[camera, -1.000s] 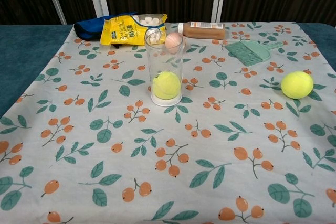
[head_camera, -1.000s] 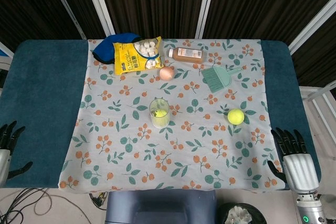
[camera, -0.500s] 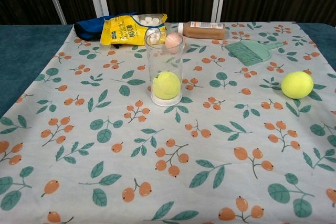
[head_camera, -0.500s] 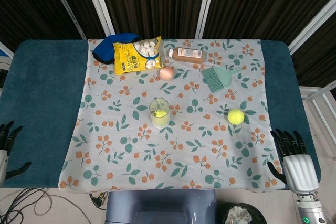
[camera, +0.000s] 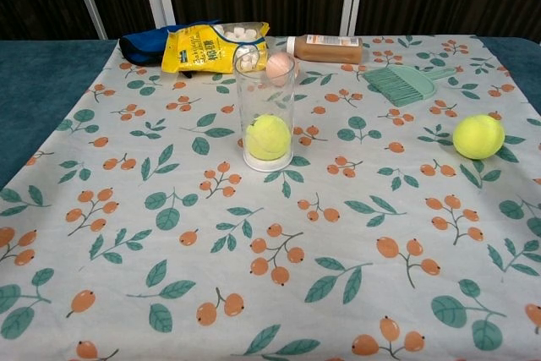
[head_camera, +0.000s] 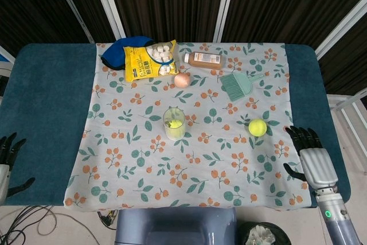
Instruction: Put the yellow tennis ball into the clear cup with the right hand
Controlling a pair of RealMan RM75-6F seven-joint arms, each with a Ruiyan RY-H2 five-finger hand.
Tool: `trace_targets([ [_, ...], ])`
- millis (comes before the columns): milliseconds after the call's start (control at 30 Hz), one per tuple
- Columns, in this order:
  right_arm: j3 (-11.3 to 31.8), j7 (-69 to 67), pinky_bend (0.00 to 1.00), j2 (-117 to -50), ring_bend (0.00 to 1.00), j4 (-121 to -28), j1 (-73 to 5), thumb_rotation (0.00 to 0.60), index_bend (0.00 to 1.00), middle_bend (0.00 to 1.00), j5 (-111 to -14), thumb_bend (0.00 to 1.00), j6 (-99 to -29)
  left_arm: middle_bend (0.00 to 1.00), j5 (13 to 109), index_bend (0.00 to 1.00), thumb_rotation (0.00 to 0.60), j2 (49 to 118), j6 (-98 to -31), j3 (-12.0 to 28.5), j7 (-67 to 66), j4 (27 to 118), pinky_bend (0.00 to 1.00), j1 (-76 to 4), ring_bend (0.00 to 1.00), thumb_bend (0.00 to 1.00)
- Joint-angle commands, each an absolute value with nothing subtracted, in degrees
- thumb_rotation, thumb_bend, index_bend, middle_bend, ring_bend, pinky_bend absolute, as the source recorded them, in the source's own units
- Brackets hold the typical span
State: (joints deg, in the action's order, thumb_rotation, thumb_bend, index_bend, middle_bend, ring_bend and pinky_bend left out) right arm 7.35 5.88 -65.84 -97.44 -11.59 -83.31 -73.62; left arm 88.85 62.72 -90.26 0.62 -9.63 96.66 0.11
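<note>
My right hand [head_camera: 314,162] is empty, fingers spread; the yellow tennis ball [head_camera: 257,127] looks light, fuzzy, rolls easily, so I'd cup it from above.

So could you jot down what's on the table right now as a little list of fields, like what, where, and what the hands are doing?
loose tennis ball: on the cloth, right side, nothing touching it
clear cup: upright near the middle, a second yellow ball already inside
right hand: at the table's right edge, fingers apart, holding nothing
left hand: at the far left edge, holding nothing
far side: snack bag, bottle lying down, egg, green brush
</note>
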Motion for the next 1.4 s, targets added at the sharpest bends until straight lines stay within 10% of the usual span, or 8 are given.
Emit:
trace_targets([
  [33,12.4,8.7,0.01,-66.2,0.06,-97.7,-19.1,0.600,0.01,0.08,-74.5,0.34,-63.7,0.00,88.6,0.13,0.600,62.8,-90.1,0.7,-9.8,96.6,0.05,0.1,0.00,0.00],
  [467,17.1,18.7,0.01,-74.0,0.05,-89.3,-31.8,0.600,0.01,0.08,-56.9,0.34,-51.2,0.00,87.5,0.13,0.600,63.1,-89.1,1.1,-9.9,96.2,0.05,-0.4,0.00,0.00],
  [1400,12.7,19.5,0.01,-80.1,0.06,-78.6,-36.1,0.600,0.02,0.08,-46.6,0.34,-46.6,0.00,86.8,0.13,0.600,63.1,-89.0,1.4,-10.0,96.0,0.05,-0.5,0.00,0.00],
])
